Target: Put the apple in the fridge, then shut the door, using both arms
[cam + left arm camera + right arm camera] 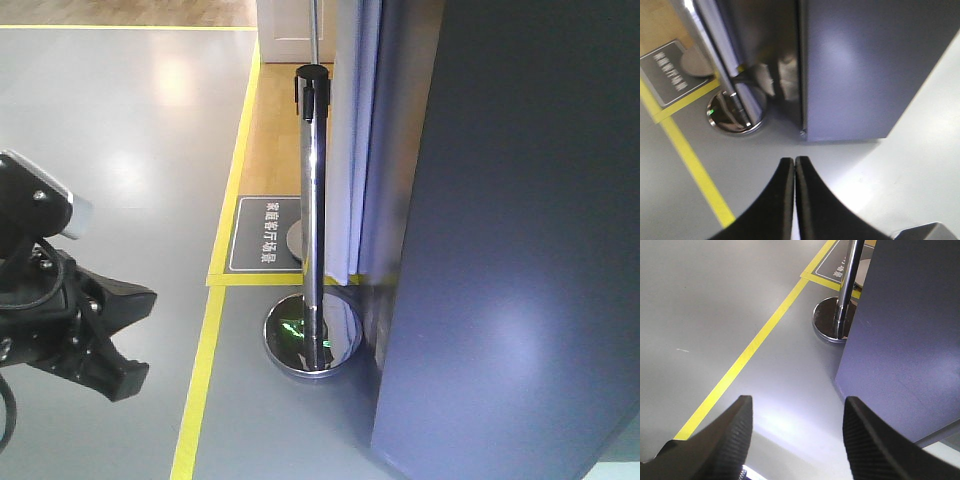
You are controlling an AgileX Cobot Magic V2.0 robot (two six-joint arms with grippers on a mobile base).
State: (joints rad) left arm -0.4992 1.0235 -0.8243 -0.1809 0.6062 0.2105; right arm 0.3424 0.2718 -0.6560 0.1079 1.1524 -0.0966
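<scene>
Jaws first: the left gripper point(795, 172) has its jaws pressed together with basically no gap and nothing between them, while the right gripper point(797, 432) has its jaws spread wide, also empty. In the front view one arm's gripper point(125, 335) shows at the lower left with its jaws apart, hanging over the grey floor point(120, 140); I can't say for sure which arm that is from that view alone.

No apple anywhere in these three views, so either it's already inside or it's out of frame, can't tell. What does show is a big dark grey slab point(520, 240) filling the right side, which I take to be the fridge or its door seen from outside. No white interior or shelves visible, so I honestly can't say if the door is open, ajar or shut.

My guess on the step: with both grippers empty, this looks like the door-closing part, or the approach to it. Next move probably calls for getting an arm against the grey panel's outer face and pushing it flat.

Thing to watch: a chrome stanchion post point(312, 200) with a round base point(312, 338) stands just beside the panel's left edge, near the yellow floor tape point(205, 350). Tight spot for a swing.
</scene>
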